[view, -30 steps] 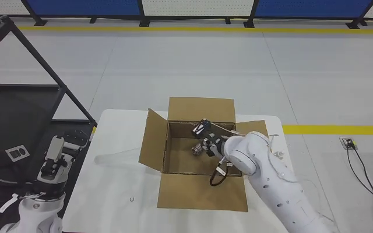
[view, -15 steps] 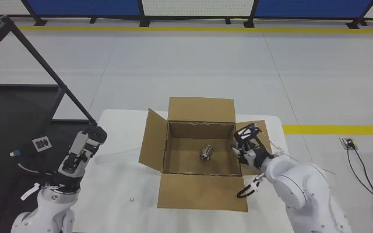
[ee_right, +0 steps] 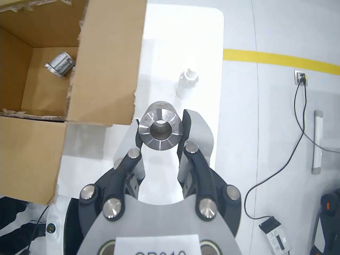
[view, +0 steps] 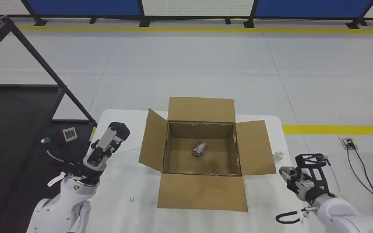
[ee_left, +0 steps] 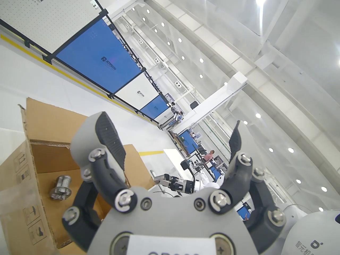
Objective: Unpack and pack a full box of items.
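Right jaws: clamped on a metal collet (ee_right: 161,130) at the box's (view: 201,192) 4 o'clock, outside it, probably for unpacking.
Left jaws: wide apart, empty, at 9 o'clock.

handling pictograms (ee_left: 32,211) on box flap (ee_left: 13,187)

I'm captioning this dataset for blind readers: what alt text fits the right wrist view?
The right gripper grips a hollow metal cylinder above the white table. A small white bottle sits near it, and an open cardboard box alongside holds another metal part.
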Motion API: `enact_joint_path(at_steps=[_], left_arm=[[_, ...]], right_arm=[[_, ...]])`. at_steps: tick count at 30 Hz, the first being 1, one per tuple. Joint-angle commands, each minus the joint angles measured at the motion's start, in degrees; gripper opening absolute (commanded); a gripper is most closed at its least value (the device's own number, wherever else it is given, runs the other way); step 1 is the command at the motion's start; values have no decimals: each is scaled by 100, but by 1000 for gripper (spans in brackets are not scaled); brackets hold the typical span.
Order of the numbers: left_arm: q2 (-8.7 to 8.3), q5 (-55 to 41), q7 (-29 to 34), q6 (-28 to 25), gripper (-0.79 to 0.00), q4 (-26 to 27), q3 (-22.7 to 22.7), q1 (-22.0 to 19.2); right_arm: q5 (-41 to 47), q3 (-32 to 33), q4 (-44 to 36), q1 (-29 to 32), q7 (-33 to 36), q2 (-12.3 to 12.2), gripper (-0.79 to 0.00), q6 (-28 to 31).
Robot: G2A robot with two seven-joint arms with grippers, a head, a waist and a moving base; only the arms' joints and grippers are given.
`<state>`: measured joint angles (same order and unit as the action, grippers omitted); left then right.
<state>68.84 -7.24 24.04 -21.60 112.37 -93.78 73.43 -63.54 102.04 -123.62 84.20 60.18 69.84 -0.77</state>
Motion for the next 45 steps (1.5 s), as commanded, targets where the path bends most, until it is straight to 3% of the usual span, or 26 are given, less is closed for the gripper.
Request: enact_joint_path(at_steps=[1,8,17,34,35,36,37,40,42,43,45], left_arm=[[-1,11,0,-8,0,-16,41,-25],[-13,31,-47,10,0,-44,20,-37],[-28,55,-129,-5,0,-58,-41,7],[-58,95,-173,39,0,-50,-101,9],[-60,94,-173,34,0,-43,-105,11],[-61,91,-184,31,0,-42,-109,16],[-62,91,-187,29,0,-38,-112,23],[-67,99,-191,26,0,-25,-124,45],[-69,97,-209,20,0,-17,-129,64],[-70,95,-210,26,0,-16,-129,70],[-73,92,-217,26,0,-5,-135,81]], right_arm=[[58,-12,308,-89,119,-12,-785,37],[-181,-414,1688,-960,621,-81,-785,365],[-632,-1016,3172,-1934,461,-92,-785,375],[-768,-1480,4316,-2574,373,-95,-785,307],[-767,-1497,4344,-2590,366,-95,-767,301],[-754,-1512,4363,-2604,368,-95,-600,303],[-750,-1521,4377,-2616,365,-96,-502,301],[-729,-1536,4397,-2632,346,-102,-372,302],[-716,-1542,4409,-2642,341,-107,-74,295],[-713,-1544,4409,-2644,342,-108,0,293],[-708,-1551,4393,-2647,339,-113,0,285]])
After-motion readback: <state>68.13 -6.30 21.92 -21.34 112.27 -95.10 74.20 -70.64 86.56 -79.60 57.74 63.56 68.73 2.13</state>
